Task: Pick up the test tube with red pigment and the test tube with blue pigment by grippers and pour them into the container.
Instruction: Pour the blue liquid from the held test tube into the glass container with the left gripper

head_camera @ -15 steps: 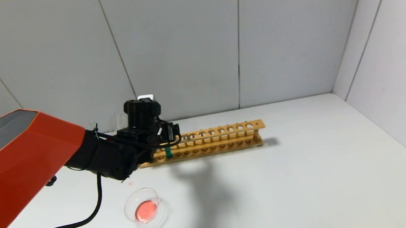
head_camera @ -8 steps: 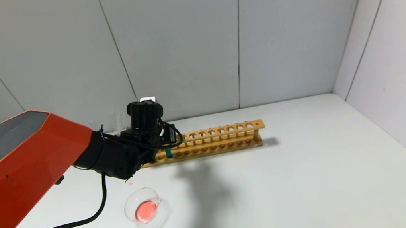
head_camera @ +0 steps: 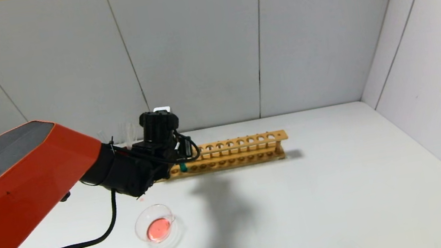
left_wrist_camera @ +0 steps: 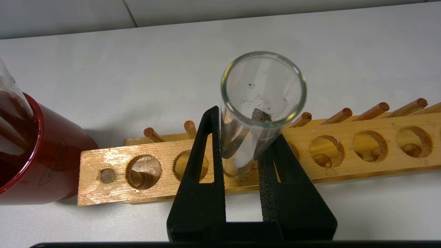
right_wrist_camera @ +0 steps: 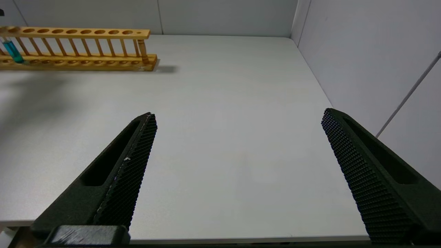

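Observation:
The test tube with blue pigment (head_camera: 183, 167) stands in the wooden rack (head_camera: 242, 151) near its left end; its teal liquid also shows in the right wrist view (right_wrist_camera: 13, 51). My left gripper (left_wrist_camera: 244, 131) is at the rack, its two black fingers (left_wrist_camera: 206, 179) pressed on either side of this tube (left_wrist_camera: 241, 155) just above the rack's top bar. The container (head_camera: 158, 227), a low clear glass dish, sits on the table nearer to me and holds red liquid. The test tube with red pigment is out of view. My right gripper (right_wrist_camera: 238, 113) is open and empty, well above the table top.
A dark red cup (left_wrist_camera: 44, 162) with clear tubes in it stands beside the rack's left end. The rack's other holes (left_wrist_camera: 370, 146) are empty. Grey walls close the table at the back and on the right.
My left arm has shifted slightly down and settled at the tube. The tube, rack and dish have not moved.

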`<move>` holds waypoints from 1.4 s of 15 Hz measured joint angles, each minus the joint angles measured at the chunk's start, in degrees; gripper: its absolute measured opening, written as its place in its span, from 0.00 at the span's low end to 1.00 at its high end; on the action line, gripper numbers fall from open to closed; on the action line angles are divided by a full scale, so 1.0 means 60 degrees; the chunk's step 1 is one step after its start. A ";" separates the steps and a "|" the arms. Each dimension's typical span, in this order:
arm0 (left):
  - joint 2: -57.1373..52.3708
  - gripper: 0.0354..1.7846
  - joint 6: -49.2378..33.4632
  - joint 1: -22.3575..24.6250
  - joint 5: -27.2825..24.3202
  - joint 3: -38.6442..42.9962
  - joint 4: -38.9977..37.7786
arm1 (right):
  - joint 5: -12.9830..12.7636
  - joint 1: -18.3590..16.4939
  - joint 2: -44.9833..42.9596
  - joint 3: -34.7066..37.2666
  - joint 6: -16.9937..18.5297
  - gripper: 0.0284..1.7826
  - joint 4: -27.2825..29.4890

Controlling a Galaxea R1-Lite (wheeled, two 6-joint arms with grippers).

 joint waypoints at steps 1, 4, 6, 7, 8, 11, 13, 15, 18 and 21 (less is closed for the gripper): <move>-0.0014 0.16 0.0134 -0.0004 -0.0008 -0.0008 -0.0008 | 0.0000 0.0000 0.0000 0.0000 0.0000 0.98 0.0004; -0.0230 0.16 0.0443 -0.0004 -0.0008 -0.0110 0.0037 | -0.0004 -0.0004 0.0000 0.0000 0.0000 0.98 0.0004; -0.0528 0.16 0.0859 -0.0008 -0.0018 -0.0244 0.0124 | 0.0000 0.0000 0.0000 0.0000 0.0006 0.98 0.0004; -0.0691 0.16 0.1026 -0.0008 -0.0026 -0.0299 0.0152 | 0.0000 0.0000 0.0000 0.0000 0.0006 0.98 0.0004; -0.0888 0.16 0.1164 -0.0008 -0.0030 -0.0343 0.0226 | -0.0004 0.0000 0.0000 0.0000 0.0004 0.98 0.0004; -0.1499 0.16 0.1286 0.0014 0.0000 -0.0441 0.0506 | -0.0004 0.0004 0.0000 0.0000 0.0004 0.98 0.0000; -0.1930 0.16 0.1270 -0.0004 -0.0018 -0.0488 0.0528 | 0.0000 -0.0004 0.0000 0.0000 0.0004 0.98 0.0000; -0.2408 0.16 0.1315 -0.0008 0.0002 -0.0364 0.0469 | -0.0004 0.0000 0.0000 0.0000 0.0000 0.98 0.0000; -0.3450 0.16 0.1684 -0.0008 -0.0035 0.0542 0.0447 | 0.0000 -0.0004 0.0000 0.0000 0.0000 0.98 0.0000; -0.4651 0.16 0.2121 0.0000 -0.0049 0.2003 0.0378 | -0.0004 0.0000 0.0000 0.0000 0.0000 0.98 0.0000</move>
